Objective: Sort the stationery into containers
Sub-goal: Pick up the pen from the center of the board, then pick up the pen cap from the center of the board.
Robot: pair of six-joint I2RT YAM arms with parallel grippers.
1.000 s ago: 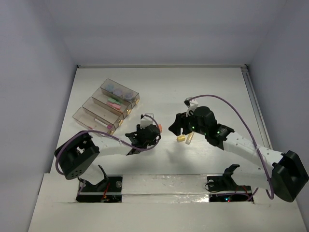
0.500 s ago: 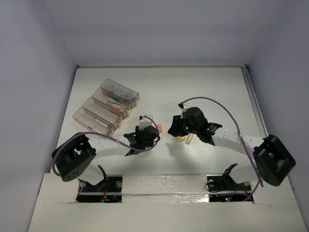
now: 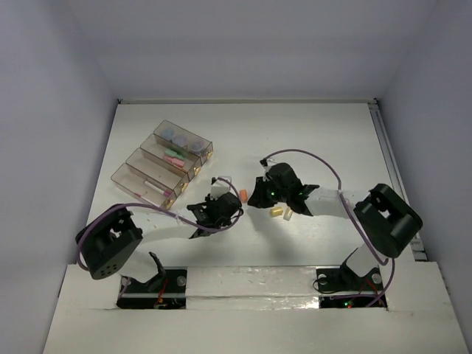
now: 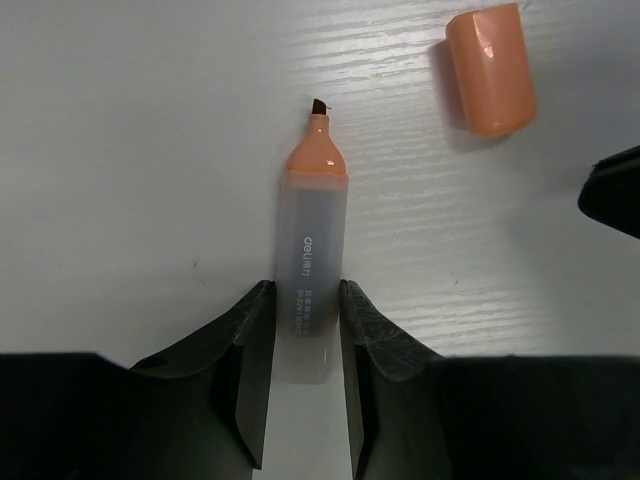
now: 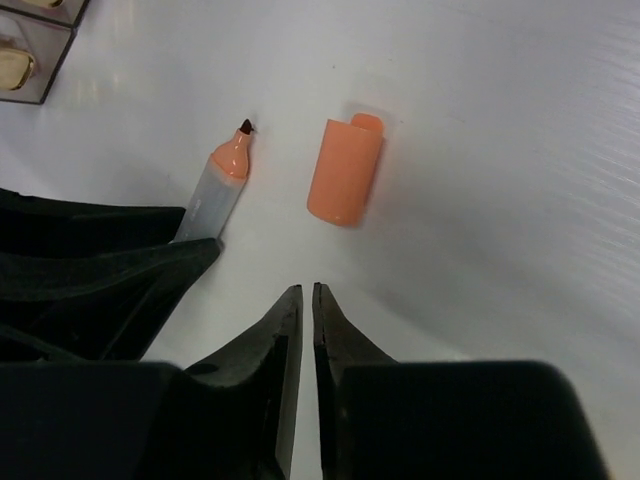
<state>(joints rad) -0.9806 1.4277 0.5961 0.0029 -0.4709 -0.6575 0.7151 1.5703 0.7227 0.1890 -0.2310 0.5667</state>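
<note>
White table (image 4: 120,150): your left gripper (image 4: 303,300) clamps the uncapped marker (image 4: 315,200), cap (image 4: 490,70) beside the marker, right gripper (image 5: 301,295) closed, empty.

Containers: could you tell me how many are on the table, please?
4, in one diagonal row, far left: farthest container, second container, third container, nearest container. None looks hidden.
</note>
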